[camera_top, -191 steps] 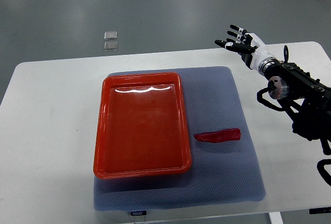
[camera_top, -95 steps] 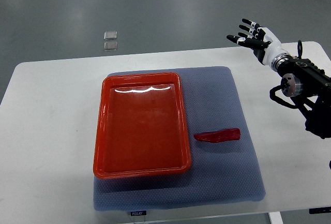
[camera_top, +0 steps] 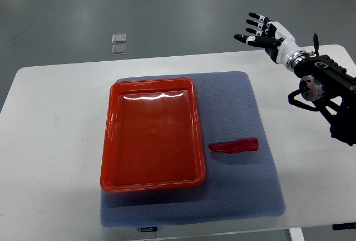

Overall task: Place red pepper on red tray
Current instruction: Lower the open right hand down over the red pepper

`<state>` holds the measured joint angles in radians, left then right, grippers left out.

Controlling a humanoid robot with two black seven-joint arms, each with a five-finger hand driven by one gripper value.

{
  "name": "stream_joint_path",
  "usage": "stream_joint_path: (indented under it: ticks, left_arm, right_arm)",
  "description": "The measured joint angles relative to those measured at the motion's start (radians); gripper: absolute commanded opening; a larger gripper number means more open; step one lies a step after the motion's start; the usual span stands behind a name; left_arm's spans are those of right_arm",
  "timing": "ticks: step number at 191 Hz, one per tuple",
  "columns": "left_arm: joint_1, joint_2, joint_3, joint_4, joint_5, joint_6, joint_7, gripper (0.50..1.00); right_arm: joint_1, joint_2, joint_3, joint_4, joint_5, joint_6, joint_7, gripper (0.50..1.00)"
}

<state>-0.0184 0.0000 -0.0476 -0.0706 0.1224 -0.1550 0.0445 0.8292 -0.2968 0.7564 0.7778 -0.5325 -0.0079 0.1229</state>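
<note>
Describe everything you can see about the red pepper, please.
The red pepper is long, slim and glossy dark red, lying flat on the blue-grey mat. Its blunter end points right and its narrower end points left, toward the red tray. It lies just right of the tray's right rim, apart from it. Nothing touches it except the mat; the right hand is far off, raised at the table's far edge.

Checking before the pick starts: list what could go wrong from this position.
1. The right hand hovers open past the table's far edge, far from the pepper; a long reach could land off target.
2. The pepper is thin and lies flat on the mat, so fingers may slip over it or catch the mat.
3. The pepper lies close beside the tray; its raised rim could snag the pepper during the transfer.
</note>
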Motion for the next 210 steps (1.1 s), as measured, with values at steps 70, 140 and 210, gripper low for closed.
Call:
stream_joint_path:
  ticks: [70, 140, 210]
  left_arm:
    - [0.000, 0.000, 0.000, 0.000, 0.000, 0.000, 0.000, 1.000]
    - [0.000, 0.000, 0.000, 0.000, 0.000, 0.000, 0.000, 1.000]
    - [0.000, 0.000, 0.000, 0.000, 0.000, 0.000, 0.000, 1.000]
  right_arm:
    - [0.148, -0.197, -0.369, 0.207, -0.188, 0.009, 0.005, 0.913]
    - [0.278, -0.356, -0.684, 0.448, -0.589, 0.069, 0.006, 0.913]
    - [0.429, -0.443, -0.914, 0.640, -0.704, 0.097, -0.005, 0.913]
